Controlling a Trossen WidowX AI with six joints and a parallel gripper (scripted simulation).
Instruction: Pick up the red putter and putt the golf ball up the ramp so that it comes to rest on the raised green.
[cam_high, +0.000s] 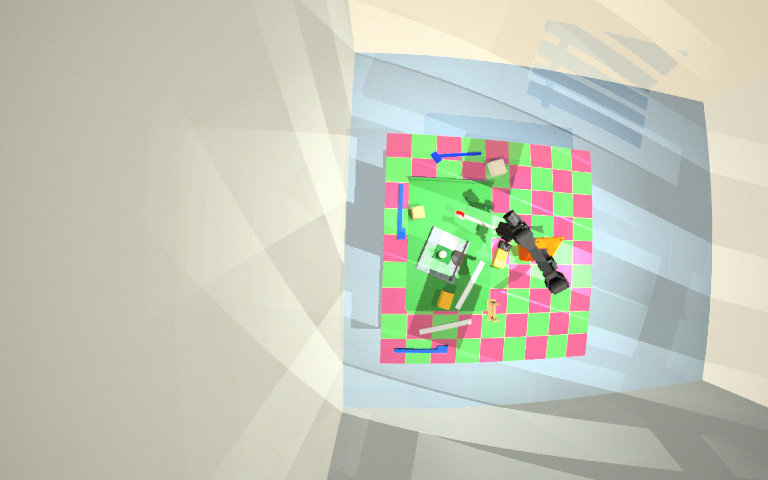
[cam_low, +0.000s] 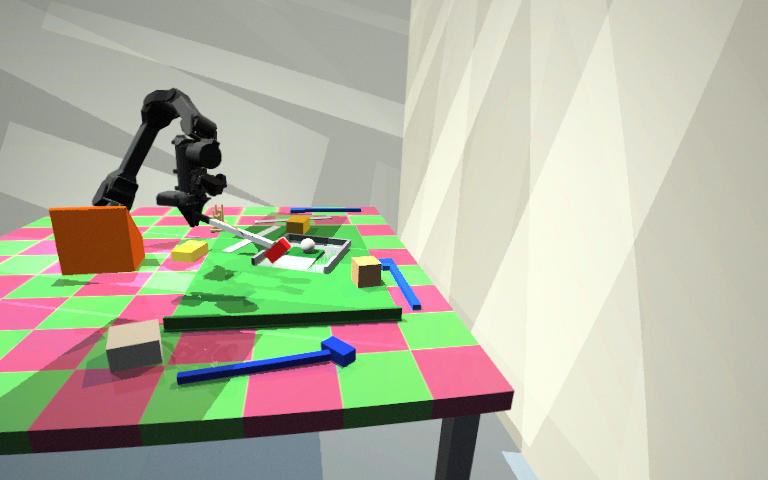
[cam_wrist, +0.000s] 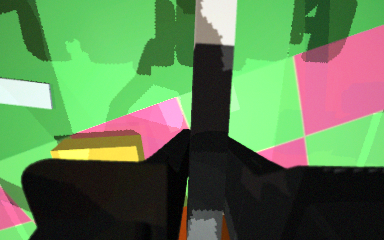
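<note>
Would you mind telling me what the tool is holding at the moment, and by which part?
The tool is shut on the red putter, gripping the dark handle end of its shaft; the red head hangs free at the far end.

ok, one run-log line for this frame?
stage: putt played | jaws: shut on red putter shaft | golf ball: inside walled raised green | putter head: by the green's wall | blue putters: untouched
</note>
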